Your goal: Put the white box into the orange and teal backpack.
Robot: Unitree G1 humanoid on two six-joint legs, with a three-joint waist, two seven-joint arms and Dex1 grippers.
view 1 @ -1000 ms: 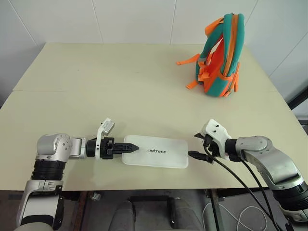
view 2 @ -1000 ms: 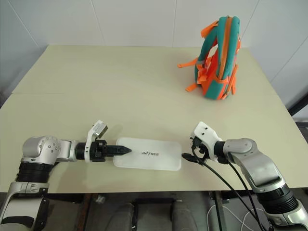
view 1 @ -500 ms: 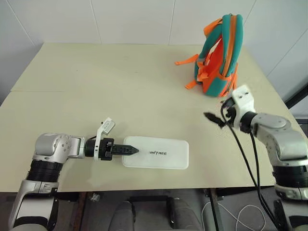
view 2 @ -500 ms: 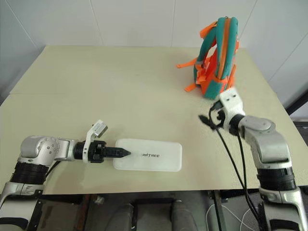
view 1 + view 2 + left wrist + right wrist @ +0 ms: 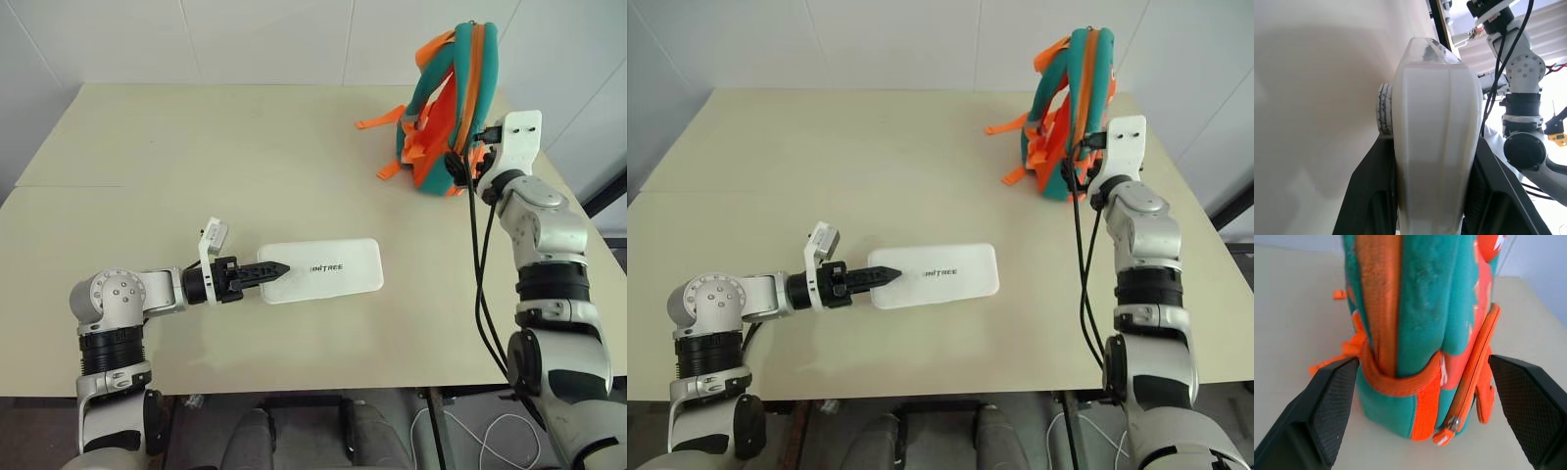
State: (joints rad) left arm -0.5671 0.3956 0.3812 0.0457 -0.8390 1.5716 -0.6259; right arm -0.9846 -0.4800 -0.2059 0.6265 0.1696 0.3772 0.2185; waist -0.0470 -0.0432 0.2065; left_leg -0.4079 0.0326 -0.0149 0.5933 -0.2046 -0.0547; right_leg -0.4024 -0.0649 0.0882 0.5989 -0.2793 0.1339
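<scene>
The left gripper (image 5: 265, 273) is pinching one short end of the flat white plastic box with rounded corners (image 5: 323, 277), its black fingers (image 5: 1371, 196) closing on the case's two broad faces, as the left wrist view is showing. The box is sitting near the front of the pale beige table (image 5: 196, 166), its long axis running across the table from the left gripper toward the robot's right, the free end angling slightly away toward the far side.

Over at the far right corner, the small orange and teal fabric backpack (image 5: 453, 108) is standing upright, well apart from the box. The right gripper (image 5: 1420, 382) is facing it at close range, fingers spread wide on either side of the bag's lower edge and holding nothing; the orange zipper (image 5: 1474, 377) looks closed there.

So the right arm is much the nearer to the backpack, and the box is pointing roughly that way. My read: the bag needs opening first.
</scene>
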